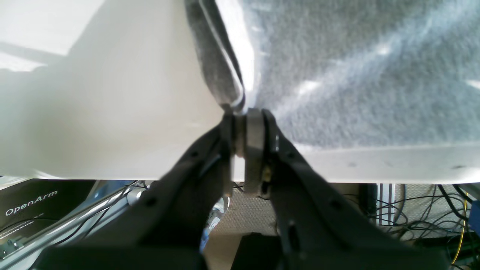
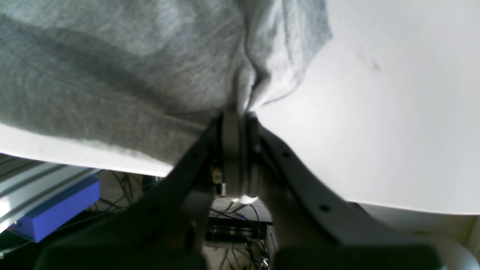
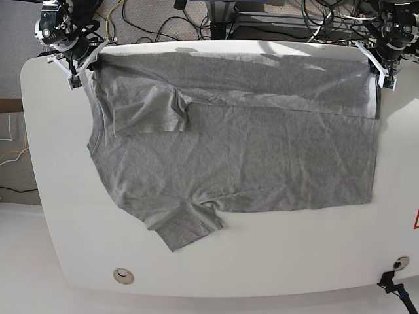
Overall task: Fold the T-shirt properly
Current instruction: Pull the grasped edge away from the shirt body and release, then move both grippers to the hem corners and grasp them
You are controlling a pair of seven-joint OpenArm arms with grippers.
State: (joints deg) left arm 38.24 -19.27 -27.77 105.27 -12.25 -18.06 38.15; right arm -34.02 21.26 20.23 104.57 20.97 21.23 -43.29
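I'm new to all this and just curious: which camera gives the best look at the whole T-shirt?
The base view: the T-shirt lies spread across the white table with both sleeves visible. The left wrist view shows only a grey patch pinched by the left gripper; the right wrist view shows bunched cloth in the right gripper.

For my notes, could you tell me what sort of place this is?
Probably a robotics lab: a white table on an aluminium frame, tangled cables on the floor, and an OpenArm box underneath.
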